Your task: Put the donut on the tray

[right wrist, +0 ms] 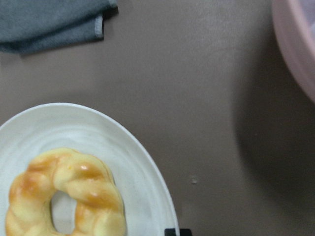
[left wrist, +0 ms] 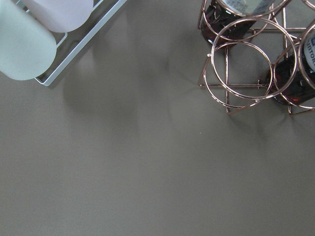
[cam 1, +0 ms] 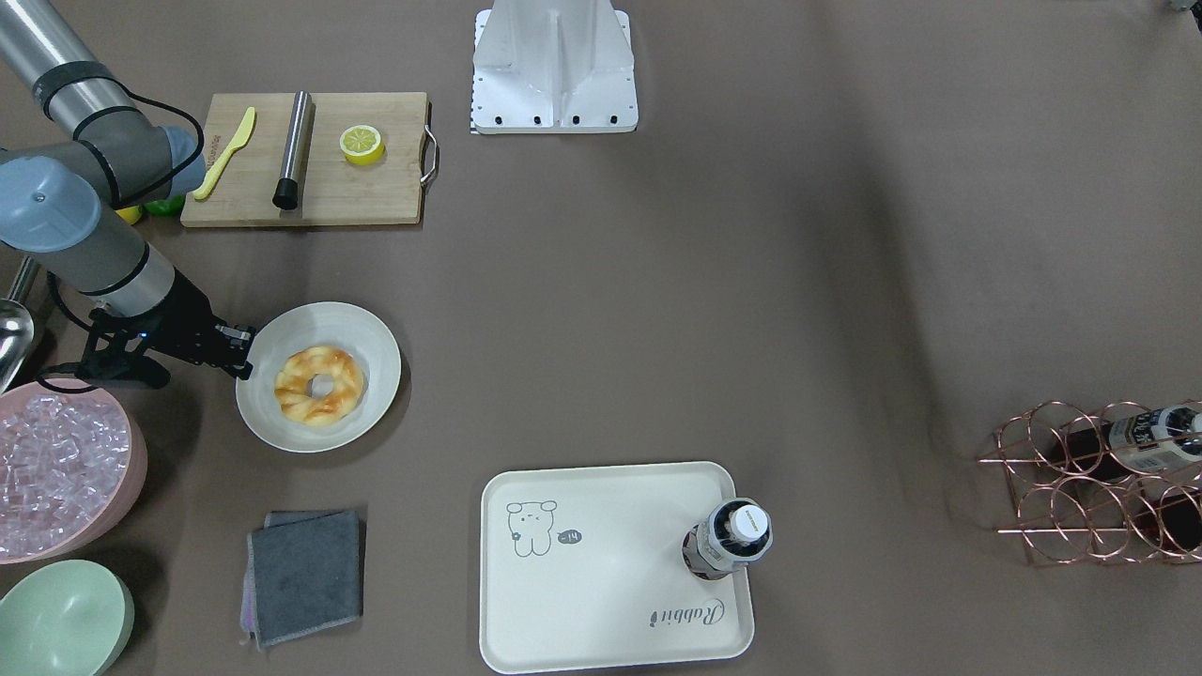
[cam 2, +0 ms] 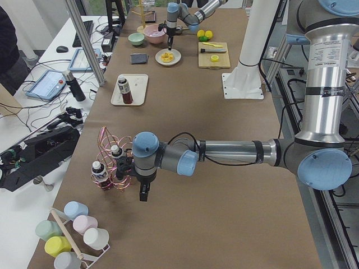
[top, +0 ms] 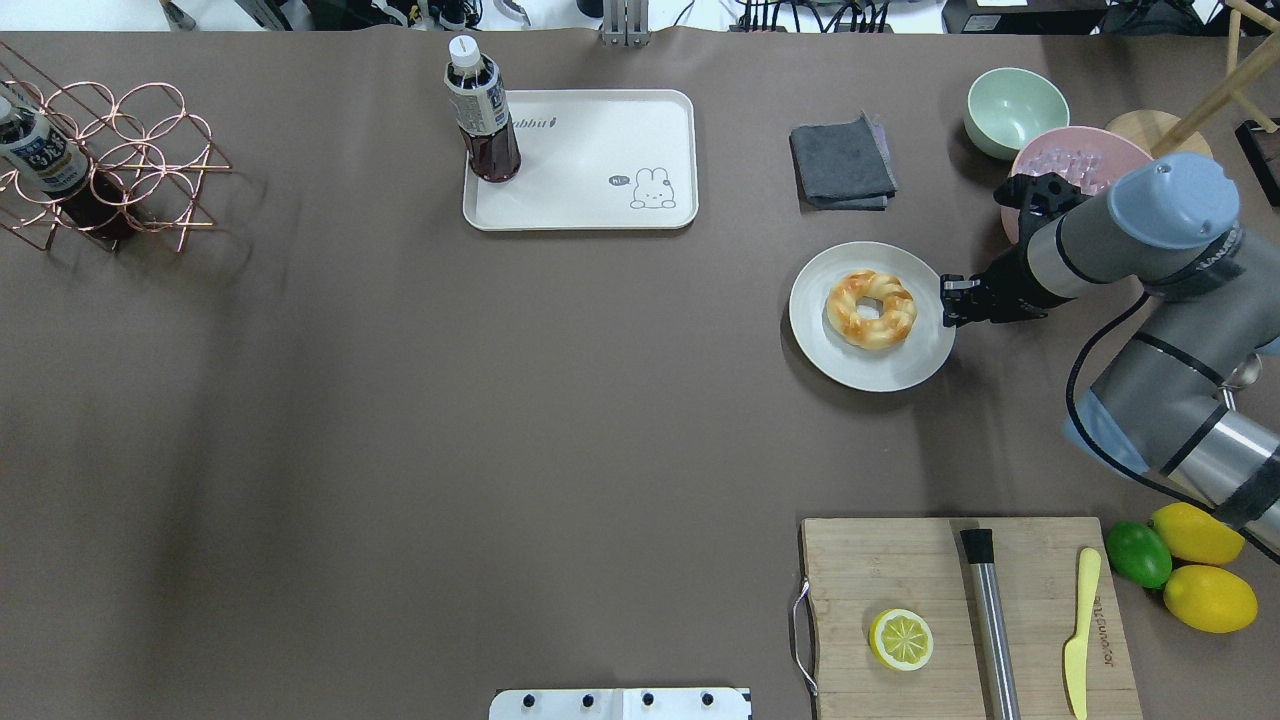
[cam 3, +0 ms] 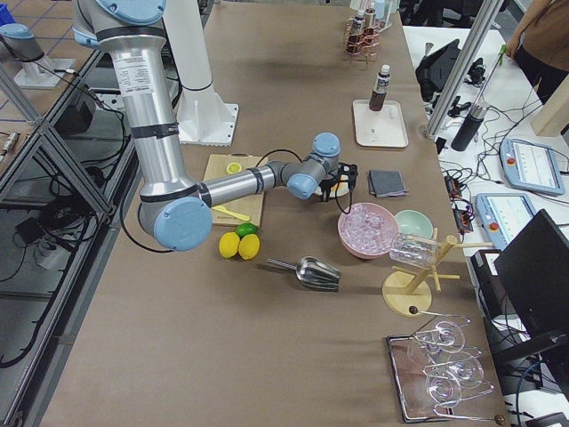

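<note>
A golden twisted donut [cam 1: 319,385] lies on a white plate [cam 1: 371,343], and shows in the overhead view [top: 871,308] and the right wrist view [right wrist: 64,194]. The cream tray [cam 1: 610,573] with a rabbit drawing lies further along the table [top: 590,150], with a dark bottle [cam 1: 737,537] standing on one corner. My right gripper [cam 1: 242,352] points down at the plate's rim, apart from the donut; it looks closed on the rim. My left gripper [cam 2: 143,195] hangs by the copper rack, far from the donut; I cannot tell its state.
A grey folded cloth [cam 1: 305,575] lies between plate and tray. A pink bowl of ice [cam 1: 56,479] and a green bowl [cam 1: 61,620] stand close to the right arm. A cutting board [cam 1: 310,160] holds a lemon half, a metal rod and a knife. A copper bottle rack [cam 1: 1099,483] stands at the far end.
</note>
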